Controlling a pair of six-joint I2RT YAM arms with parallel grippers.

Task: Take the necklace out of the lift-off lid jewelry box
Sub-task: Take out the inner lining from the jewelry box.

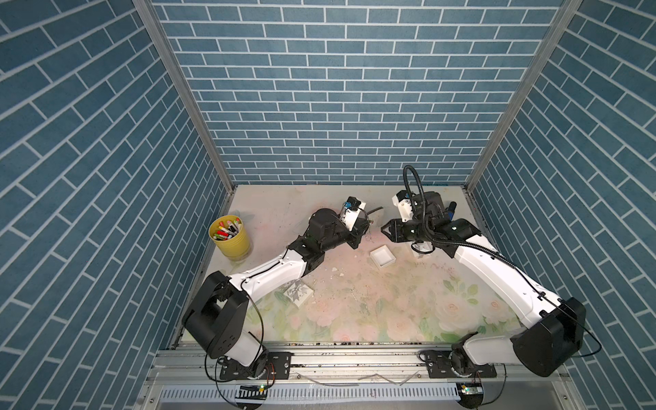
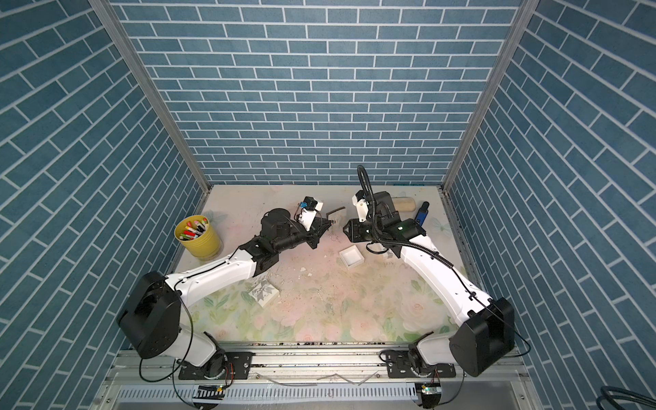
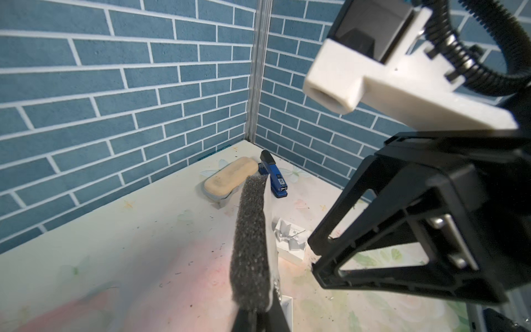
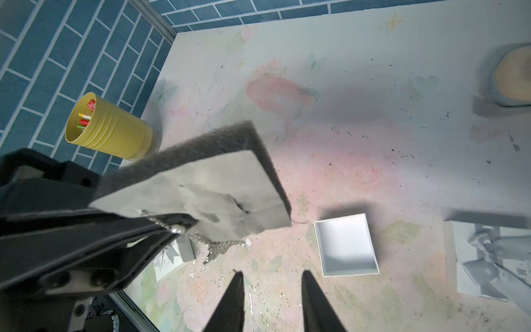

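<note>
My left gripper (image 4: pixel 175 227) is shut on a grey foam insert (image 4: pixel 201 178) held up in the air. The silver necklace (image 4: pixel 214 247) hangs from the insert's white face beside the jaws; the left wrist view shows only a few of its beads (image 3: pixel 277 287). The jewelry box's white base (image 1: pixel 382 257) lies open and empty on the table, below and right of the insert. My right gripper (image 4: pixel 273 287) is open, empty, and faces the insert from the right (image 1: pixel 384 229). In both top views the two gripper tips nearly meet above the table.
A yellow cup of markers (image 1: pixel 230 236) stands at the left wall. A white bow-printed box piece (image 1: pixel 298 293) lies under the left forearm, and another (image 4: pixel 488 258) lies by the right arm. A tan block (image 3: pixel 230 179) and a blue stapler (image 3: pixel 274 178) sit in the back right corner.
</note>
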